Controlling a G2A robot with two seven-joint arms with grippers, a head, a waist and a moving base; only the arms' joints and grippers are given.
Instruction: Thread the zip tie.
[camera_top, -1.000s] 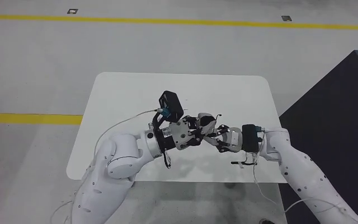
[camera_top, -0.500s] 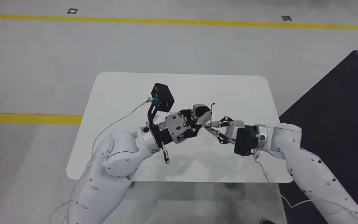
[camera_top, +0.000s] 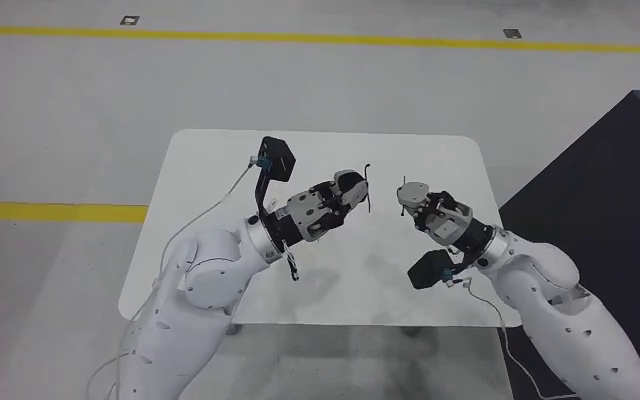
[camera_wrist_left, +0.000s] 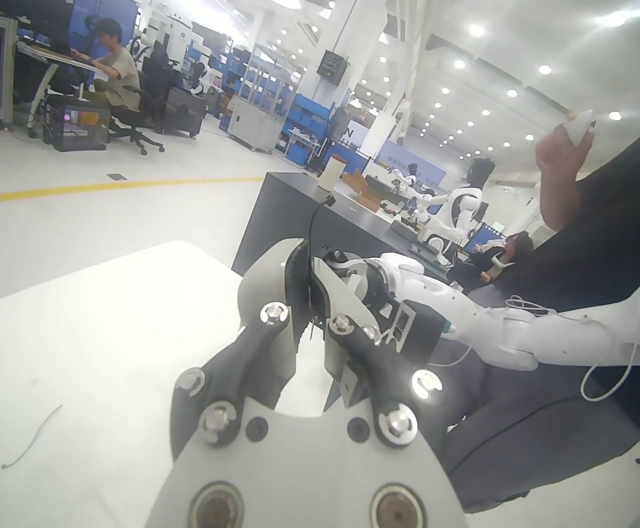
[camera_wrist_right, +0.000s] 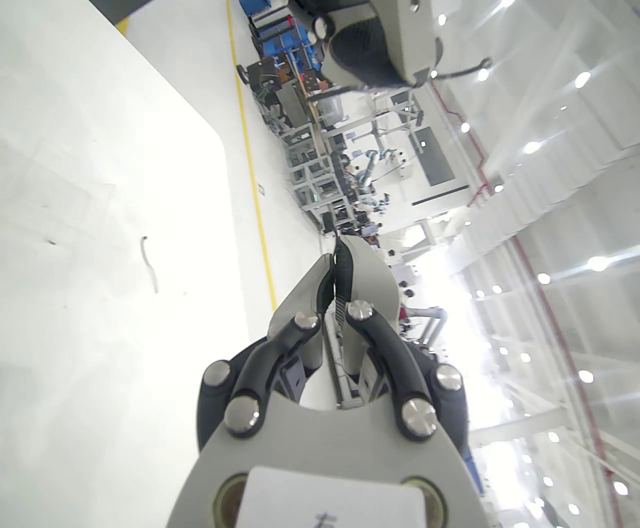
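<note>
A thin black zip tie (camera_top: 368, 188) sticks up out of my left gripper (camera_top: 352, 190), which is shut on its strap above the middle of the white table (camera_top: 230, 170). In the left wrist view the strap (camera_wrist_left: 310, 235) rises from between the left gripper's (camera_wrist_left: 303, 250) fingers to a small head at its free end. My right gripper (camera_top: 408, 190) hovers a short way to the right, apart from that tie. Its fingers (camera_wrist_right: 320, 280) are pressed shut in the right wrist view, and another thin black zip tie is held at their tips. The first zip tie (camera_wrist_right: 460, 71) curves out from the left gripper there.
A short thin scrap (camera_wrist_right: 150, 265) lies on the tabletop, and a pale one (camera_wrist_left: 30, 435) rests near the table's edge. A dark counter (camera_top: 600, 190) stands off the table's right side. The tabletop around the grippers is bare.
The two grippers were together at the tie over the table's front middle. They have drawn apart: the left went back and left with the tie, the right swung away to the right.
</note>
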